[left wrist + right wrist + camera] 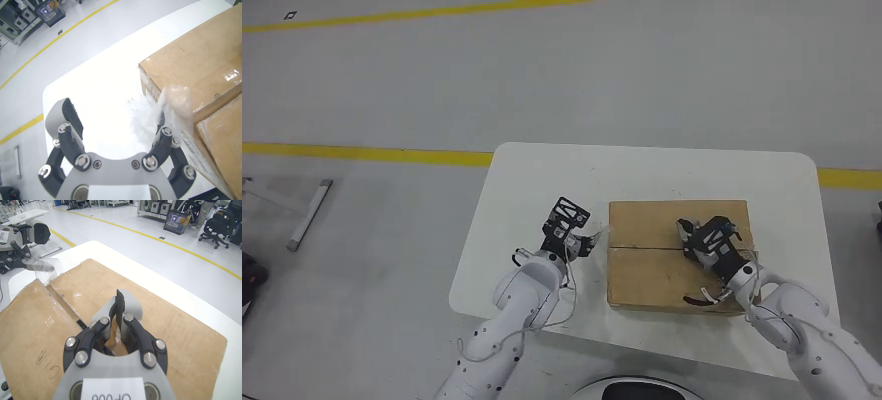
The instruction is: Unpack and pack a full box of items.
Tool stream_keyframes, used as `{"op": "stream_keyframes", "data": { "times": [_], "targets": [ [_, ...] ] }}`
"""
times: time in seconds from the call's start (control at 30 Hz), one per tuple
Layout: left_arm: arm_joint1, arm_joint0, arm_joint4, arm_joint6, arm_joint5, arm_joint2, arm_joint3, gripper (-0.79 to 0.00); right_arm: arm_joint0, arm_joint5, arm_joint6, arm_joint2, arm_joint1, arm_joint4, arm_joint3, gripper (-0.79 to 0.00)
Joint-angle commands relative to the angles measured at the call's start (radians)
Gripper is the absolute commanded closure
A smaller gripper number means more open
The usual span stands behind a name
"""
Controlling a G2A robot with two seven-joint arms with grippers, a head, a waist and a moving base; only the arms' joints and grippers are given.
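Note:
A closed brown cardboard box (652, 275) lies on the white table (542, 180); its two top flaps meet at a middle seam (62, 311) that gapes a little, with shiny clear tape along it. My right gripper (118, 306) rests shut on top of the box (170, 336), above the seam, near the middle of the box's length (685, 230). My left gripper (117, 108) stands open beside the box's end (577, 228). A crumpled strip of clear tape (175, 102) clings to one of its fingers and runs to the box's seam (42, 267).
The box (198, 56) lies a little to the right of the table's middle. Bare table top lies to the left of and behind it (98, 79). A yellow floor line (362, 153) runs past the table. Office chairs and equipment racks (213, 232) stand far off.

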Motion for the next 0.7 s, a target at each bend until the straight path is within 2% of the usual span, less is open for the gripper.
{"op": "stream_keyframes", "data": {
  "times": [0.0,0.67],
  "targets": [
    [-0.002,-0.002,-0.008,-0.003,-0.003,-0.007,-0.009,-0.785,0.0,-0.001,-0.001,0.001,-0.001,-0.001,0.0,0.0],
    [-0.029,-0.056,0.003,-0.018,-0.023,-0.005,0.04,-0.785,0.028,-0.012,-0.011,-0.013,-0.011,-0.012,0.062,0.0]
  ]
}}
